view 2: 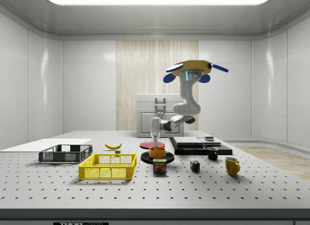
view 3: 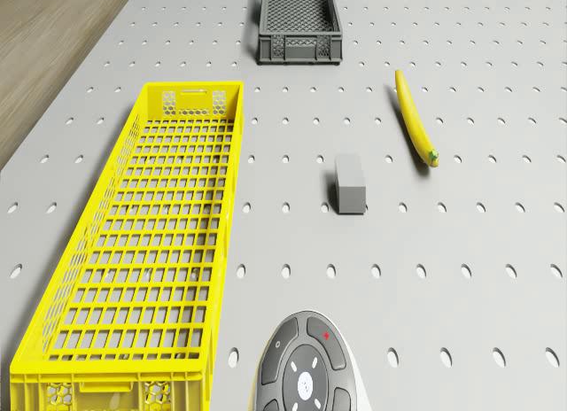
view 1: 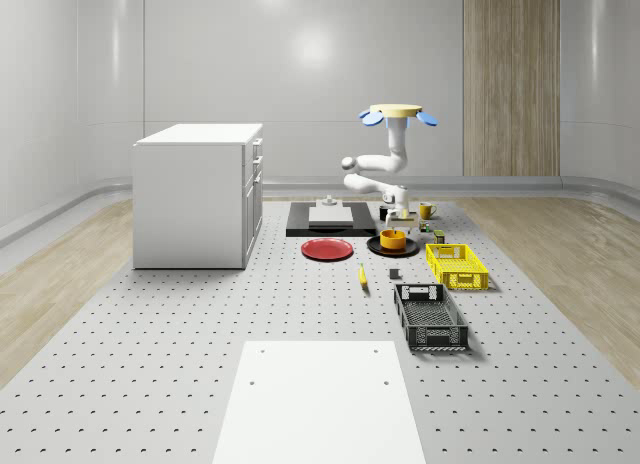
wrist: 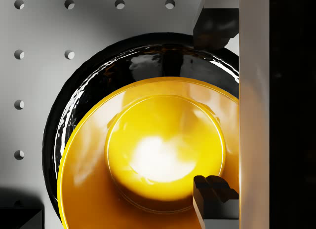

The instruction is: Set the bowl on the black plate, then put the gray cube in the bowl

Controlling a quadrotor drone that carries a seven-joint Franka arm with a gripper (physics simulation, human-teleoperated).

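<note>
My claw (wrist: pixel 213 108) hangs just above the orange bowl (wrist: pixel 148 155), fingers (wrist: pixel 213 194) spread wide and holding nothing. The bowl sits on the black plate (wrist: pixel 74 95); I hover above the counter (view 1: pixel 150 364) beside it. The gray cube (view 3: pixel 350 182) lies on the counter between the yellow basket (view 3: pixel 142 243) and the banana (view 3: pixel 415 119).

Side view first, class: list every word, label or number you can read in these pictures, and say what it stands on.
"SPAM": on the small blue and yellow tin can, in front of the black plate.
White lettering on the dark strip along the table's front edge: too small to read.
Nothing else carries legible text.
</note>
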